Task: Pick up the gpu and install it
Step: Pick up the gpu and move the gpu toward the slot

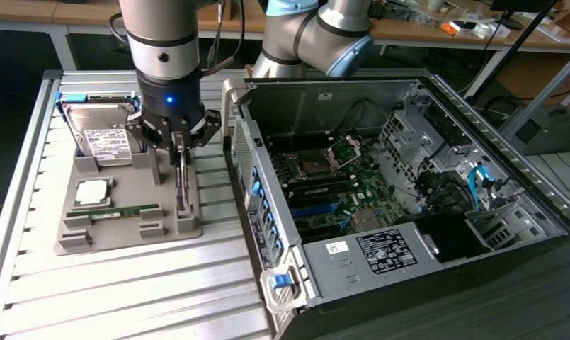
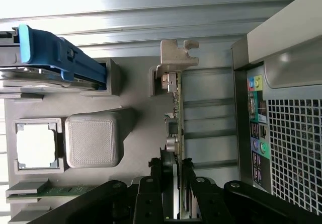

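The gpu [image 1: 180,185] stands on edge in a slot of the grey holder tray [image 1: 124,234], on the side nearest the computer case. In the wrist view the gpu [image 2: 175,118] runs edge-on as a thin card, with its silver end bracket [image 2: 177,57] at the far end. My gripper [image 1: 179,157] hangs straight down over the card. Its black fingers [image 2: 162,176] press in on both faces of the card, so my gripper [image 2: 175,181] is shut on it. The card still sits in the holder slot.
The tray also holds a silver hard drive [image 1: 100,134] in a blue caddy [image 2: 55,53], a CPU [image 1: 91,190] and a green RAM stick [image 1: 115,211]. The open computer case [image 1: 379,184] with its motherboard [image 1: 332,184] lies close at the exterior view's right.
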You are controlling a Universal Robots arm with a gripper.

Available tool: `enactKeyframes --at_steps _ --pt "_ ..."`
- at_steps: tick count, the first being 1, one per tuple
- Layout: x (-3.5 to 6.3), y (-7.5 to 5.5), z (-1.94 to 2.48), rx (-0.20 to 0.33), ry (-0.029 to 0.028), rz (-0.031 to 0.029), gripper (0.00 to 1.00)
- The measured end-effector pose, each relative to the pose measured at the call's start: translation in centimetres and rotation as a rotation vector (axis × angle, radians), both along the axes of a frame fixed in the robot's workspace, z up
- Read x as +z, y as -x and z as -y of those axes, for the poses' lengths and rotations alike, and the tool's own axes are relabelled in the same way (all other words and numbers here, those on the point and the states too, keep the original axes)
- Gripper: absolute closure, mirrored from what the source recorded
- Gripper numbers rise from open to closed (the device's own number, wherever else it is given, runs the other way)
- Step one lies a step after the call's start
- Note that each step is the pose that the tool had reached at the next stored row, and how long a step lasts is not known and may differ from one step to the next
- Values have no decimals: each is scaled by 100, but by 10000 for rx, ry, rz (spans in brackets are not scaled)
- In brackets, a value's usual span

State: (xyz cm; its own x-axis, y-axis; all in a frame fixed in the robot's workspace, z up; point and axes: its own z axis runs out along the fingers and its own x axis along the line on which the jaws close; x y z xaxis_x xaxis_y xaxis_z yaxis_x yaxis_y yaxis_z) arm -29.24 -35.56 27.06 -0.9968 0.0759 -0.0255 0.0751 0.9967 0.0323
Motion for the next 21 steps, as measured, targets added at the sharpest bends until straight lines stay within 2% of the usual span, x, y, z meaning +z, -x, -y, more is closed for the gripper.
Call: enactKeyframes --at_steps 21 --pt "163 0 0 0 0 0 73"
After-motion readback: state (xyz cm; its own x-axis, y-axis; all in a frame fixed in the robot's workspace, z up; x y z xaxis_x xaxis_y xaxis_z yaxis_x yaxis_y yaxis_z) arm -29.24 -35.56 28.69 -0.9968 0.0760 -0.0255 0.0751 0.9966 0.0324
